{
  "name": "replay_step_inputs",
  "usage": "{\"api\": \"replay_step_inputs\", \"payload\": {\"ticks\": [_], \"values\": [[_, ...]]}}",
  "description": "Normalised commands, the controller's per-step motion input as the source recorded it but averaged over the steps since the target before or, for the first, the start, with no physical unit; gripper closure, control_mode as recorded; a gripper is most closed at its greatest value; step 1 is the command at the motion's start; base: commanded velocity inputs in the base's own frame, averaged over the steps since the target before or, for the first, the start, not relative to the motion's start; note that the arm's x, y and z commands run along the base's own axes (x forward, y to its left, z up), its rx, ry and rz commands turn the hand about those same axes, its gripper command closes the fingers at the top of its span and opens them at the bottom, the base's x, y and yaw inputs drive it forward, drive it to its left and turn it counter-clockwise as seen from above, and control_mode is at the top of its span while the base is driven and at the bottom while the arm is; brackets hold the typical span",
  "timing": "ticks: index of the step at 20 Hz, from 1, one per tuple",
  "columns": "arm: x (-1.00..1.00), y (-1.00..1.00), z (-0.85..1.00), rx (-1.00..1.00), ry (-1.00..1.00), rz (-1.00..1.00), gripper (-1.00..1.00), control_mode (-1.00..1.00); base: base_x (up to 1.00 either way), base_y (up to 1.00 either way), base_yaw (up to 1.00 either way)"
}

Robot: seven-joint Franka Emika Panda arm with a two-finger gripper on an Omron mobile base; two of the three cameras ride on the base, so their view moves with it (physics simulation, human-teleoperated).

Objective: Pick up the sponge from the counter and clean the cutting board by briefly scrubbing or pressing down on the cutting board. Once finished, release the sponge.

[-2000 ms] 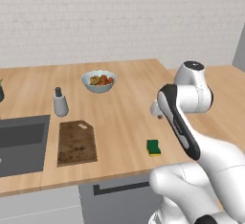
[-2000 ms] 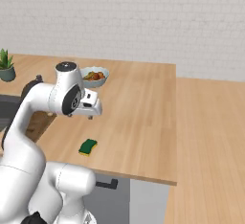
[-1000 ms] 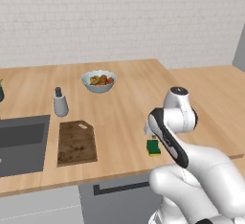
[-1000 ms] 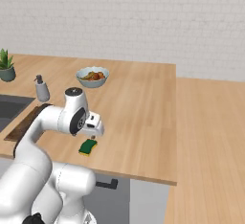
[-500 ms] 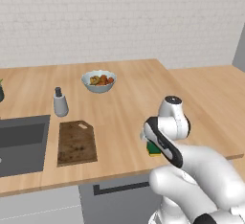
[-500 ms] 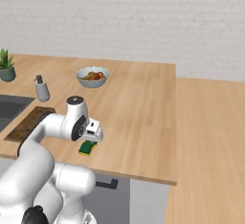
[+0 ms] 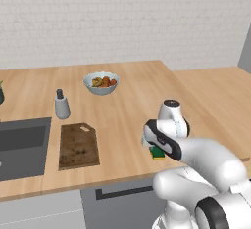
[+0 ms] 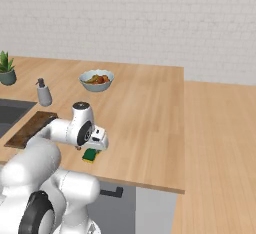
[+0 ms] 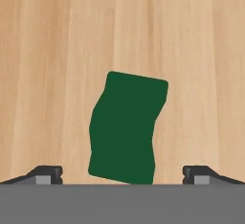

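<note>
The sponge (image 9: 127, 129) lies green side up on the light wood counter (image 9: 57, 50), directly below my hand. My gripper (image 9: 123, 173) is open, one fingertip (image 9: 47, 173) on each side of the sponge with a gap to it. From the base views the hand hangs low over the sponge (image 7: 158, 152) (image 8: 90, 155) near the counter's front edge. The dark brown cutting board (image 7: 78, 145) (image 8: 29, 128) lies flat further left, beside the sink.
A dark grey sink basin (image 7: 22, 145) is left of the board. A grey soap dispenser (image 7: 61, 104) and a bowl of food (image 7: 101, 82) stand behind it. A potted plant (image 8: 6, 68) sits at the far left.
The arm has come down steadily over the last two seconds, bringing the hand from well above the counter to just over the sponge. The sponge and board have not moved.
</note>
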Motion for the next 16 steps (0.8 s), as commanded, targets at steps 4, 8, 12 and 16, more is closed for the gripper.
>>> {"api": "replay_step_inputs", "payload": {"ticks": [4,8,12,16], "values": [[0.11,0.0,-0.35,0.0,0.05,0.0,-1.0,-1.0,0.0,0.0,0.0],[0.09,0.0,-0.28,0.0,0.01,0.0,-1.0,-1.0,0.0,0.0,0.0],[0.09,0.0,-0.25,0.0,0.0,0.0,-1.0,-1.0,0.0,0.0,0.0],[0.04,0.0,-0.29,0.0,0.0,0.0,-1.0,-1.0,0.0,0.0,0.0]]}}
